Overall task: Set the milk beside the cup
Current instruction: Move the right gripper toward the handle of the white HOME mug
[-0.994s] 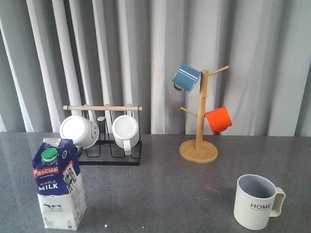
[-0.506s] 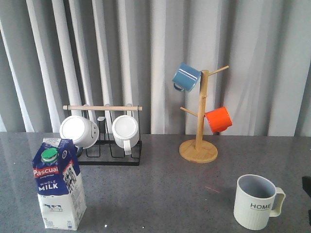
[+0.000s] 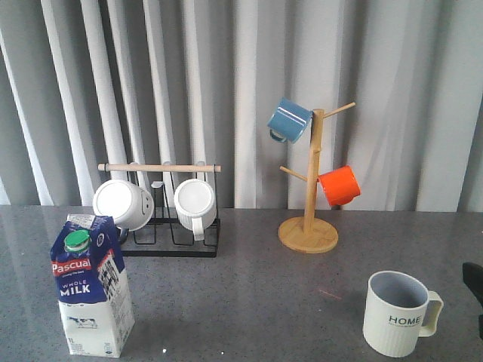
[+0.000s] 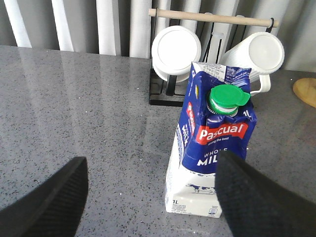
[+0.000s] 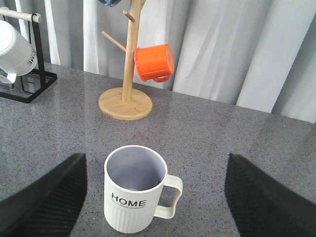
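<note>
Milk [image 3: 91, 285] stands upright near the tabletop's front-left corner, long axis vertical, well apart from the cup [image 3: 399, 313] at front-right. Left gripper [image 4: 150, 197], jaws spread wide and empty, faces the carton directly; nearer arm. Right gripper [image 5: 155, 197] also spread, facing cup.

A grey speckled table [image 3: 249, 286] fills the near part of the scene, glossy enough to carry pale reflections on its left side. Behind its far edge hangs a curtain [image 3: 226, 83] of light grey and white vertical folds, spanning the whole width from left to right. The light is soft and even.
</note>
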`<state>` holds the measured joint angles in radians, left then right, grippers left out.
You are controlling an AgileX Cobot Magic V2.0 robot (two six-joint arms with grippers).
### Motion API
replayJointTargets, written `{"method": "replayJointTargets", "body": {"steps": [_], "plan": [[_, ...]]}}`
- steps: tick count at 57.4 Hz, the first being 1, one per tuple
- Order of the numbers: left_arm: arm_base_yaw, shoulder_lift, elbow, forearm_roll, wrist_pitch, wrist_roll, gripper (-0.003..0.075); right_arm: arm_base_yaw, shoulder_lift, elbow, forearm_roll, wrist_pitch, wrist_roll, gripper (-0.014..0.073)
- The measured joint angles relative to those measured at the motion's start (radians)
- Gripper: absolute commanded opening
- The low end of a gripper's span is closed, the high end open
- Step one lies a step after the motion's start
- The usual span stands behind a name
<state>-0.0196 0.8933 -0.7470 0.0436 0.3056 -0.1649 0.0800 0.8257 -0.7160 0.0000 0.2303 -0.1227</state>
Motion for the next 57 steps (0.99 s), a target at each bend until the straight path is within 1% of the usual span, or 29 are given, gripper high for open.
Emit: {"method": "replayJointTargets", "body": {"steps": [11,14,21,27,34,38,45,50,57], "plan": [[0.000,0.000,0.000,0.000,0.000,0.000,0.0523,0.000,0.023,0.001,0.000,-0.004,0.001,0.0571],[0.000,0.000,0.000,0.000,0.000,0.000,0.0523,0.000,0.035,0.020,-0.006,-0.036,0.001,0.0571],[0.000,0.000,0.000,0.000,0.000,0.000,0.0523,0.000,0.073,0.135,-0.011,-0.212,-0.002,0.0571],[0.000,0.000,0.000,0.000,0.000,0.000,0.0523,0.000,0.129,0.269,0.019,-0.444,-0.022,0.0571],[0.000,0.000,0.000,0.000,0.000,0.000,0.0523,-0.027,0.225,0.358,0.089,-0.691,-0.057,0.0571],[0.000,0.000,0.000,0.000,0.000,0.000,0.0523,-0.071,0.281,0.371,0.109,-0.766,-0.061,0.0571],[0.000,0.000,0.000,0.000,0.000,0.000,0.0523,-0.143,0.367,0.375,0.102,-0.830,-0.061,0.0571],[0.000,0.000,0.000,0.000,0.000,0.000,0.0523,-0.181,0.430,0.375,0.047,-0.875,-0.043,0.0571],[0.000,0.000,0.000,0.000,0.000,0.000,0.0523,-0.214,0.522,0.362,-0.066,-0.914,0.032,0.0571]]}}
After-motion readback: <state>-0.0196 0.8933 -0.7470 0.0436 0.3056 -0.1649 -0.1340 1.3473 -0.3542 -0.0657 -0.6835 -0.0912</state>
